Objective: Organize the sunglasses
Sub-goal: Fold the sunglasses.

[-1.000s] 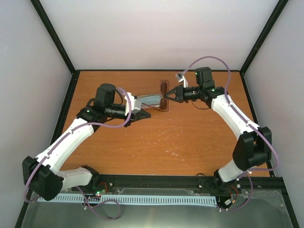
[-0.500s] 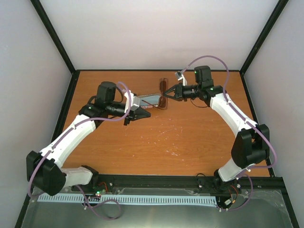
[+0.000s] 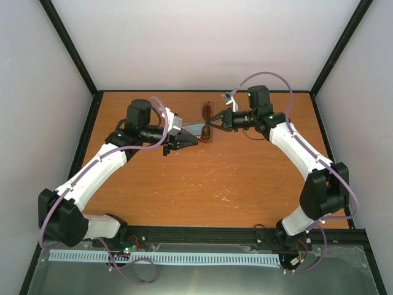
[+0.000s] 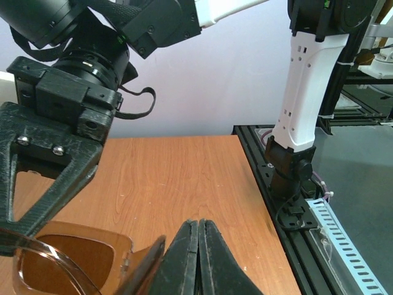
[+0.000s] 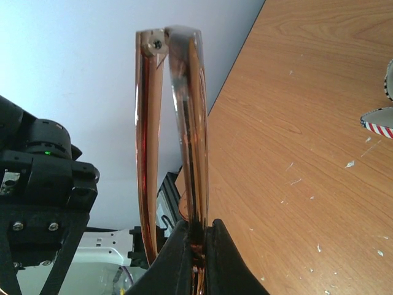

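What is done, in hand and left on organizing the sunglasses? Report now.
Done: the sunglasses are clamped in the shut right end effector, apparently off the table, with one temple lying folded along the front. In hand: the left end effector, shut and empty, has its tips beside the glasses. Left: the glasses are not in the striped case, glimpsed at the edge of the right wrist view.

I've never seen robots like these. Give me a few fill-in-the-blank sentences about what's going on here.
Only the right gripper holds something: the ____.
The left gripper is ____ and holds nothing.
The table looks made of ____.
Missing words: sunglasses, shut, wood.
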`<act>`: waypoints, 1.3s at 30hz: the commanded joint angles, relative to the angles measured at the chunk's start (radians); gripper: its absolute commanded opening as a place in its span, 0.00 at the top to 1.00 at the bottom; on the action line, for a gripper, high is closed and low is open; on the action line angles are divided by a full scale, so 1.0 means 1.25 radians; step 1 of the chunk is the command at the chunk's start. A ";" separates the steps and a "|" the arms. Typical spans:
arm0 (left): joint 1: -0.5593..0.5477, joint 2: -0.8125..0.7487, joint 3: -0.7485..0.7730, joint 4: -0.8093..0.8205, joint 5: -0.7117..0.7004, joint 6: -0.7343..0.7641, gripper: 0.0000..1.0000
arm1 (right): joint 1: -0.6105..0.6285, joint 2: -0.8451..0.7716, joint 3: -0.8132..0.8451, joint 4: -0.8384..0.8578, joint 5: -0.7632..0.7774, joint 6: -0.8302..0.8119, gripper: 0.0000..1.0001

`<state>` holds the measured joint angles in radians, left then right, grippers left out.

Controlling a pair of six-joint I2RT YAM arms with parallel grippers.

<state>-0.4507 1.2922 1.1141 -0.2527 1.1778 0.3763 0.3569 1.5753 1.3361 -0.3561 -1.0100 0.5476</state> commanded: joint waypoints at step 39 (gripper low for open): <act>0.284 0.080 0.088 0.001 -0.159 0.004 0.94 | 0.194 0.196 0.413 -0.530 0.909 -0.367 0.97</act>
<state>-0.2096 1.3407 1.2182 -0.2050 1.0130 0.3767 0.5091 1.7012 1.7817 -0.8783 -0.2985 0.2768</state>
